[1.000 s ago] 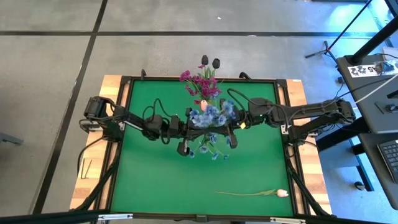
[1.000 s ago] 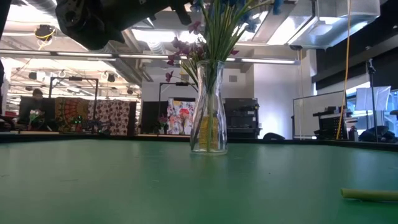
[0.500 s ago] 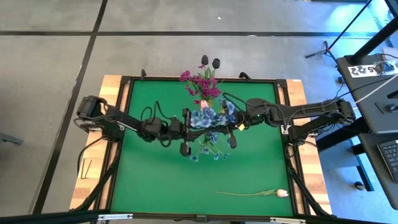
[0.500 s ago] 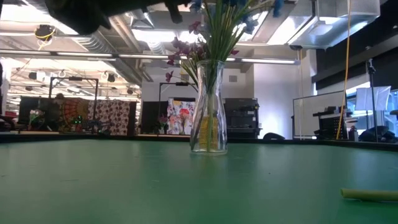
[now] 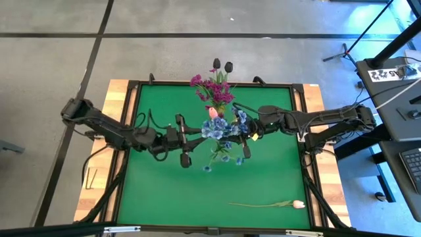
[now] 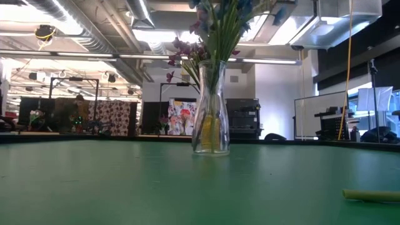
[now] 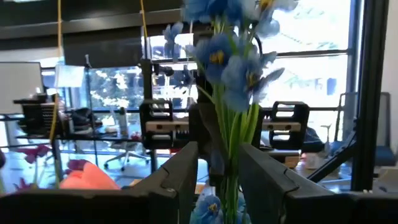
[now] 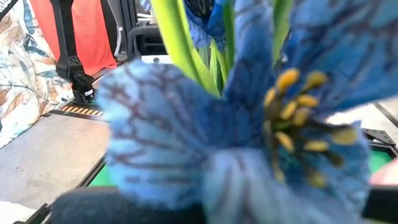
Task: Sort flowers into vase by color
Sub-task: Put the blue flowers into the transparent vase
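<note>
The left gripper (image 5: 183, 140) is up in the air over the green table (image 5: 158, 191). Its two dark fingers (image 7: 180, 177) are spread apart, and nothing is between the tips. Right past its fingertips are the blue flowers (image 5: 223, 128), on thin green stems (image 7: 231, 134). The stems show in the gap between the fingers, a bit farther out, and the fingers do not touch them.

The right gripper holds the blue flowers in the air. A clear glass vase (image 6: 210, 109) stands up straight on the table, in the middle. A pale pink bud (image 5: 213, 112) peeks out just beside the blue ones. Behind them, farther from both grippers, are the magenta flowers (image 5: 214, 89), and past those are two near-black buds (image 5: 222, 66).

The right gripper (image 5: 243, 139) is on the other side of the blue bunch, facing the left one. It is so close that a big blue bloom (image 8: 249, 124) fills its wrist view. It is not clear if its fingers are open or closed.

One more flower, a pale tulip (image 5: 297, 204), lies flat on the table. It is well apart from both grippers, near the front edge on the right gripper's side. Its stem end (image 6: 372, 195) shows low on the table.
</note>
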Robot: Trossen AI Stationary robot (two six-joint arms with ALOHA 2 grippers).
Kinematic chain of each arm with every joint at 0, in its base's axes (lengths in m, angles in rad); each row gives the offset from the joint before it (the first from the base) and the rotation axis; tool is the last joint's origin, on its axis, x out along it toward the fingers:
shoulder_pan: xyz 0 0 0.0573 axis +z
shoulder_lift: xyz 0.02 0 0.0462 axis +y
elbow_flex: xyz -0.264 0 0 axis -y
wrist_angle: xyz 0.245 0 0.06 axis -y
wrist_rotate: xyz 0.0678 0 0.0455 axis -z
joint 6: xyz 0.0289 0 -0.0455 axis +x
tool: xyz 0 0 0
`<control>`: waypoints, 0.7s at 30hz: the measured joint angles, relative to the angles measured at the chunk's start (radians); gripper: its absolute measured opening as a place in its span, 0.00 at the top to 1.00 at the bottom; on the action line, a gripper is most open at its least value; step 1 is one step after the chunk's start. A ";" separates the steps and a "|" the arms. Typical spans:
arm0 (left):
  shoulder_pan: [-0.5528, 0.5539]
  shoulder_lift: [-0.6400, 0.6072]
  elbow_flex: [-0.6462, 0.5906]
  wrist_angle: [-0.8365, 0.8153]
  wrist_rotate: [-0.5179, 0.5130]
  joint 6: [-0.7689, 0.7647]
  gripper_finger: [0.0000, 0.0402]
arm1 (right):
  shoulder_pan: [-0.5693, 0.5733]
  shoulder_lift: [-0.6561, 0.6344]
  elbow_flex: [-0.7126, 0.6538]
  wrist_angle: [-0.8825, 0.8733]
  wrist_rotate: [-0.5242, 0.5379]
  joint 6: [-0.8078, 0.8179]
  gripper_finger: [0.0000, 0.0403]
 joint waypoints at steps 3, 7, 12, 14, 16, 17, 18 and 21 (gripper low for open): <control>-0.023 -0.008 0.000 -0.008 -0.041 0.028 0.71 | 0.000 0.007 0.000 0.002 0.000 0.000 0.94; -0.034 -0.011 0.000 -0.010 -0.082 0.037 0.71 | 0.000 0.017 0.000 0.010 0.000 0.002 0.90; -0.034 -0.011 0.000 -0.011 -0.084 0.037 0.71 | 0.000 0.018 -0.001 0.011 0.000 0.003 0.83; -0.034 -0.011 0.000 -0.011 -0.084 0.036 0.71 | 0.000 0.018 -0.001 0.011 -0.001 0.001 0.78; -0.034 -0.011 0.000 -0.011 -0.086 0.036 0.71 | 0.000 0.017 0.000 0.012 -0.013 0.001 0.72; -0.034 -0.011 0.000 -0.011 -0.087 0.036 0.71 | 0.000 0.017 0.000 0.011 -0.018 0.001 0.69; -0.034 -0.011 0.000 -0.012 -0.087 0.036 0.71 | 0.000 0.017 -0.001 0.010 -0.018 0.000 0.65; -0.035 -0.011 0.000 -0.016 -0.088 0.035 0.71 | 0.000 0.017 0.000 0.010 -0.019 0.000 0.54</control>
